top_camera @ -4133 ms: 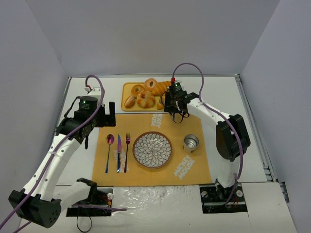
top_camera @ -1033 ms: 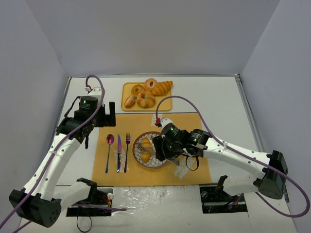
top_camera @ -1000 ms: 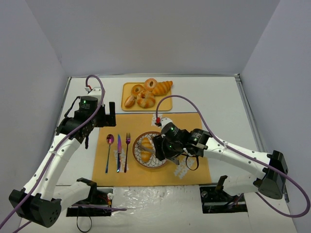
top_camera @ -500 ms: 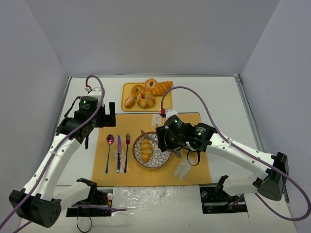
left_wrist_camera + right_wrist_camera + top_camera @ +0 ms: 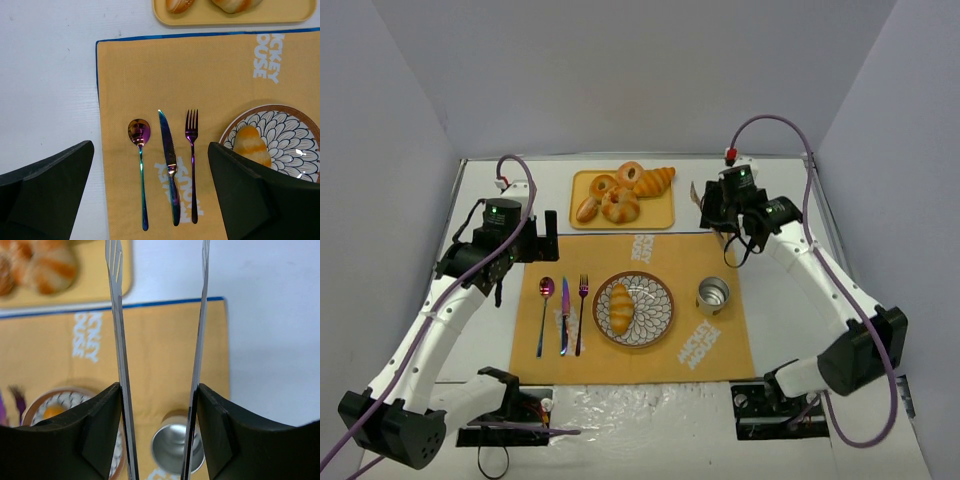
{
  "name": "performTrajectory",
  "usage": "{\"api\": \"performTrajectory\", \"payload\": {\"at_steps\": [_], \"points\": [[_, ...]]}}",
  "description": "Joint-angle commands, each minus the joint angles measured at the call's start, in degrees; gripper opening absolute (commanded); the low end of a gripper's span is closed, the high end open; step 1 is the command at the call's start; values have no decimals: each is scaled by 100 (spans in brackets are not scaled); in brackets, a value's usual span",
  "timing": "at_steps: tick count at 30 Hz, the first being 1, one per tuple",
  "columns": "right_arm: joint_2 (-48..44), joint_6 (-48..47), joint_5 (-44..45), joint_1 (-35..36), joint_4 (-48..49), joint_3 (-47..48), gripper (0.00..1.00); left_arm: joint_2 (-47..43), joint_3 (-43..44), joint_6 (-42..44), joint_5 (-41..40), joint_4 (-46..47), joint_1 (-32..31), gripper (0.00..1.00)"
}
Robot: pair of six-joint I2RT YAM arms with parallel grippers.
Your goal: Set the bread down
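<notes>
Your right gripper has lifted away from the plate, still clamped on the tongs, whose blades now stand apart and empty. The bread lies on the plate, well nearer to you and left of it. Placing looks done. Your left gripper hangs open.

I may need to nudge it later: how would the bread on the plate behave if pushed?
The bread looks rounded and oblong, so it would probably roll or slide on the glossy plate. Its ridged crust likely offers fair grip.
</notes>
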Motion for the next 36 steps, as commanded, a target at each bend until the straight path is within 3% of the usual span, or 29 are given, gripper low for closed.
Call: {"api": "performTrajectory", "payload": {"at_steps": [1, 18, 28, 31, 36], "points": [[632, -163, 385, -807, 590, 407, 54, -43, 106, -14, 85, 198, -37, 96], [3372, -447, 650, -2036, 1151, 1802, 55, -123, 106, -23, 160, 224, -68, 96], [3943, -505, 772, -2211, 1289, 1816, 59, -105, 99, -32, 158, 224, -61, 96], [4042, -467, 848, -2211, 1311, 1761, 66, -105, 97, -23, 143, 224, -68, 96], [4122, -418, 873, -2219, 1353, 1633, 70, -96, 97, -23, 134, 216, -76, 96]]}}
